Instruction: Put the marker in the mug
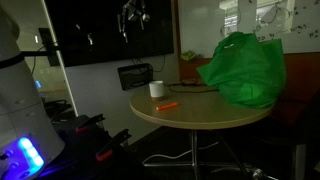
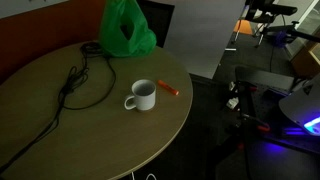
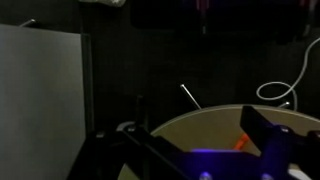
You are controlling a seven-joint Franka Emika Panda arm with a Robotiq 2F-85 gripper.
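Observation:
The marker (image 1: 167,105) is a thin orange-red stick lying flat on the round table (image 1: 210,112), just in front of the white mug (image 1: 156,89). In an exterior view the marker (image 2: 169,89) lies to the right of the mug (image 2: 143,96), close to the table's edge. My gripper (image 1: 133,18) hangs high above the table's edge on my side, far from both. In the wrist view its dark fingers (image 3: 205,150) stand wide apart and empty, with the marker (image 3: 241,143) showing beside the right finger. The mug is mostly out of view there.
A big green bag (image 1: 243,68) sits at the back of the table, also in an exterior view (image 2: 126,28). A black cable (image 2: 80,85) loops over the tabletop. A dark screen (image 1: 100,30) stands behind the table. The room is dim.

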